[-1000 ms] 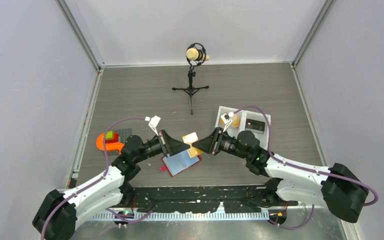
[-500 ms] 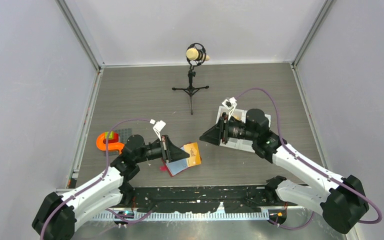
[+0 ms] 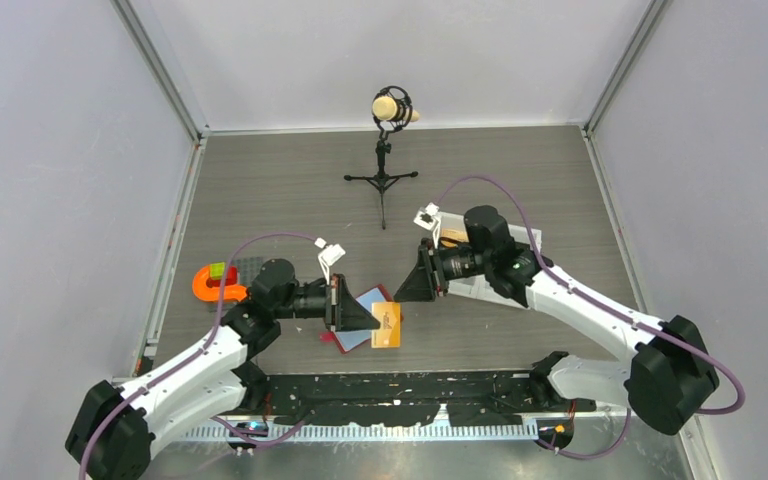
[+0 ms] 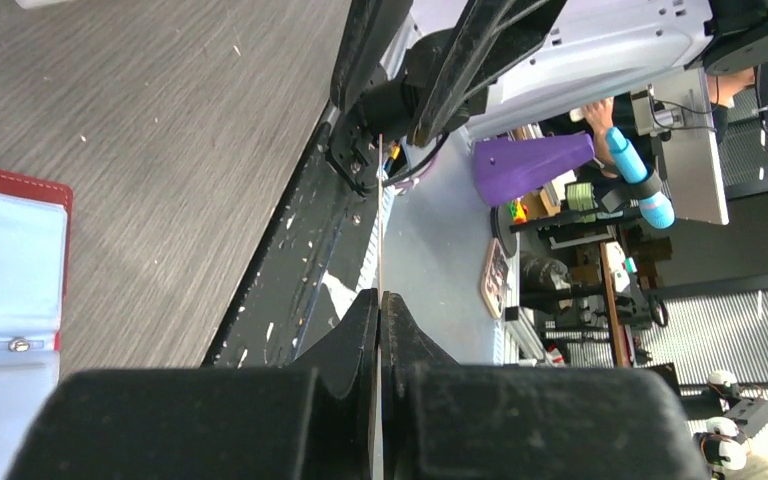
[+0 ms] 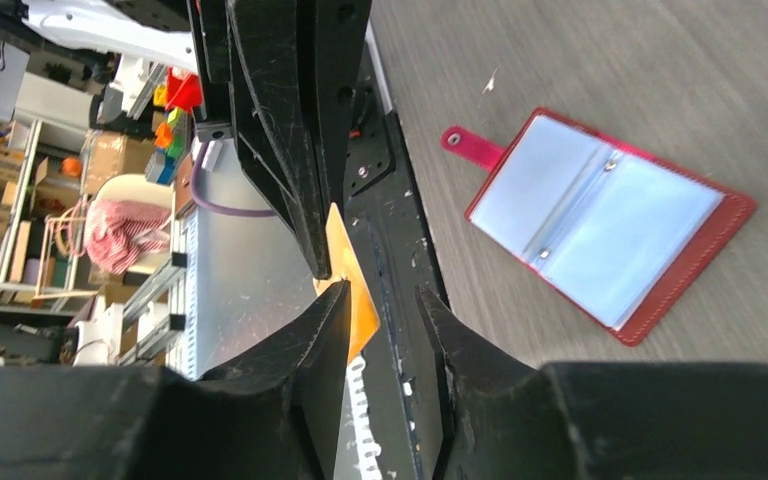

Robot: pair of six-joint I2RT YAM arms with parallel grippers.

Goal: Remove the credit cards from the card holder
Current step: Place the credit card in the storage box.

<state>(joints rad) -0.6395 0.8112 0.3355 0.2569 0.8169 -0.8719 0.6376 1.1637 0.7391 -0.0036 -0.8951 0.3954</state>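
The holder [image 3: 356,338] lies open and flat on the table [image 3: 290,190], pale pockets up and its snap tab sticking out from one edge; the right wrist view shows it whole [image 5: 605,225]. The left gripper [image 3: 372,320] is over the holder, its jaws clamped together on an orange card [image 3: 387,325]. In the left wrist view the card [image 4: 380,220] shows as only a thin line (it is seen edge-on) running out from between the pressed fingertips of the left gripper [image 4: 378,300], with a corner of the holder [image 4: 10,270] off to one side.

From above, the card overlaps the holder's right edge. It is out of the pockets, but whether it touches the holder cannot be told.

The right gripper [image 3: 405,292] is just right of the holder and beyond it, pointing toward it. Its jaws stand apart with nothing between them [image 5: 380,300]. The card [image 5: 348,275] shows past one of its fingers, not gripped by it.

A white tray [image 3: 481,286] sits further right of the holder, mostly hidden under the right arm. An orange hook-shaped piece [image 3: 212,288] lies to the holder's left, and a mic stand [image 3: 384,150] stands well beyond it.
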